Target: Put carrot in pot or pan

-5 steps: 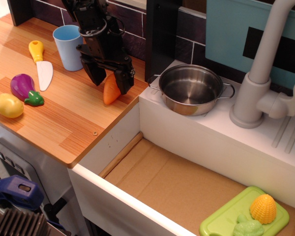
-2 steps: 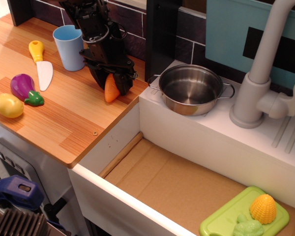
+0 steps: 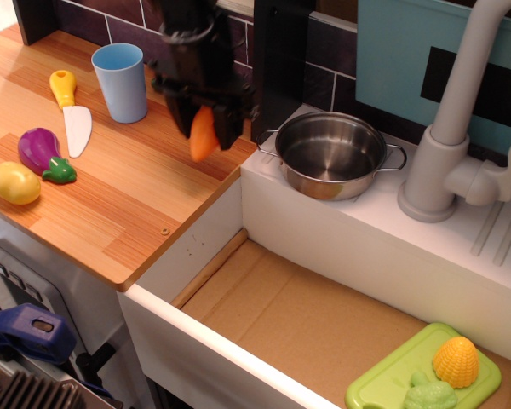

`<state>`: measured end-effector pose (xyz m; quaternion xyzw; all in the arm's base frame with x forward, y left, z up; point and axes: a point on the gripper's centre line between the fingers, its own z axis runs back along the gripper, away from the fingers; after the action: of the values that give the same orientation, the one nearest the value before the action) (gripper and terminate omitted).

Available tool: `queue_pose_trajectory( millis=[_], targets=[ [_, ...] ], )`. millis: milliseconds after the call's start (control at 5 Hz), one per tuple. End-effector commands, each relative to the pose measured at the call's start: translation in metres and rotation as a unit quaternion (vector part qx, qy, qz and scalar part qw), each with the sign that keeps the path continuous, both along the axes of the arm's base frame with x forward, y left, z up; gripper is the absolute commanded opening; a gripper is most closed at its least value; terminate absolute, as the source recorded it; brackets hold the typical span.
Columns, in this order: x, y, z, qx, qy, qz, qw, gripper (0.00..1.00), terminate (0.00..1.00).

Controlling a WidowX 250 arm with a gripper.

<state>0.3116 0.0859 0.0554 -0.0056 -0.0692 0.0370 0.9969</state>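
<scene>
**Carrot in grip, pot to the right**

Clamped on the carrot (image 3: 203, 136) by the gripper (image 3: 203, 128), jaws narrow around its upper part, tip hanging clear above the wooden counter (image 3: 111, 204). Best carried toward 3 o'clock, high enough to pass the near loop handle, then lowered over the middle of the pot (image 3: 330, 154) before release. Pot: nothing inside. Blue cup (image 3: 121, 82) at 9 o'clock: contents hidden.

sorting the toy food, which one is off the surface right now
The orange carrot: it hangs above the wooden counter, clamped in the tool. The eggplant, the yellow fruit and the corn all rest on surfaces.
</scene>
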Motion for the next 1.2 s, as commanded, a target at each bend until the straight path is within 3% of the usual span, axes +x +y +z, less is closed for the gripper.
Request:
queue_pose_trajectory(
  millis=[0, 200, 400, 600, 800, 1000],
  targets=[
    [0.014, -0.020, 0.053, 0.031, -0.059, -0.005, 0.9978, 0.00, 0.00],
    [0.015, -0.041, 0.069, -0.011, -0.060, 0.002, 0.9982, 0.00, 0.00],
    [0.022, -0.058, 0.071, -0.023, -0.085, -0.015, 0.9960, 0.00, 0.00],
    [0.023, -0.062, 0.054, -0.018, -0.118, -0.054, 0.9914, 0.00, 0.00],
    [0.030, -0.061, 0.043, -0.036, -0.130, -0.074, 0.9881, 1.00, 0.00],
    [0.040, -0.061, 0.041, -0.052, -0.135, -0.102, 0.9842, 1.00, 0.00]
  ],
)
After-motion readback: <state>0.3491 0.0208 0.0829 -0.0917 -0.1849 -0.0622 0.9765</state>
